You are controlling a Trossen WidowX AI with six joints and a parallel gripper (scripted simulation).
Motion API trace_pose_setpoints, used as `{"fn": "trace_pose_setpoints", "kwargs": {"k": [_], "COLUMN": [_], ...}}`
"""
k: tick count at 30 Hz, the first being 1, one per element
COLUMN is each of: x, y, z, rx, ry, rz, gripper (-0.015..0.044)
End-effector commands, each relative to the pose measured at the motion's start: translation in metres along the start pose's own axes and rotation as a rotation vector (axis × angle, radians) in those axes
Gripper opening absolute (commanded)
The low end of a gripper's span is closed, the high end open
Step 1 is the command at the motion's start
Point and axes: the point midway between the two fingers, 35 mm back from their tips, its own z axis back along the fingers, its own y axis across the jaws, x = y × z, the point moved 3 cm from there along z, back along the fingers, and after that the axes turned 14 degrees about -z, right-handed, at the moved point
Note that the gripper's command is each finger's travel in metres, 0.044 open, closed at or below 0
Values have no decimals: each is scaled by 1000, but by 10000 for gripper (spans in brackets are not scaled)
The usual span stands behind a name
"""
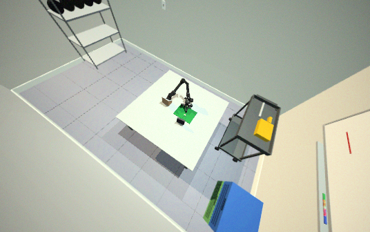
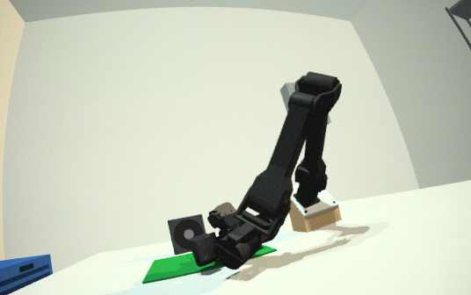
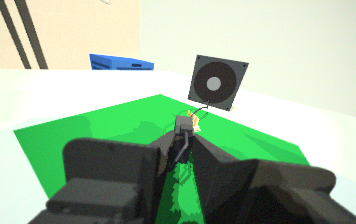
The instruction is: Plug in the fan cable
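The green board (image 1: 190, 118) (image 2: 166, 269) (image 3: 100, 122) lies on the table. The dark square fan (image 1: 180, 121) (image 2: 187, 234) (image 3: 213, 83) stands past its far edge in the wrist view. My gripper (image 1: 186, 110) (image 2: 217, 255) (image 3: 183, 136) is low over the board, shut on the dark grey plug (image 3: 184, 123). A thin cable (image 3: 186, 141) hangs from the plug, and a piece shows at the fan's lower edge. The pale header with yellowish pins (image 3: 194, 123) shows just behind and right of the plug. The plug partly covers it; whether they touch or how deep it sits, I cannot tell.
The white table (image 1: 157, 129) carries the arm's base on a brown block (image 1: 166, 101) (image 2: 318, 219). A cart with a yellow container (image 1: 264, 129) stands beside the table. A blue cabinet (image 1: 238, 208) and a shelf rack (image 1: 94, 34) stand farther off.
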Motion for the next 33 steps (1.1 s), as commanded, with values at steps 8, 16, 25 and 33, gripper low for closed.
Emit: {"fn": "trace_pose_setpoints", "kwargs": {"k": [8, 16, 25, 33], "x": [0, 0, 0, 0], "y": [0, 0, 0, 0], "z": [0, 0, 0, 0], "rx": [0, 0, 0, 0], "ry": [0, 0, 0, 0], "rz": [1, 1, 1, 0], "gripper": [0, 0, 0, 131]}}
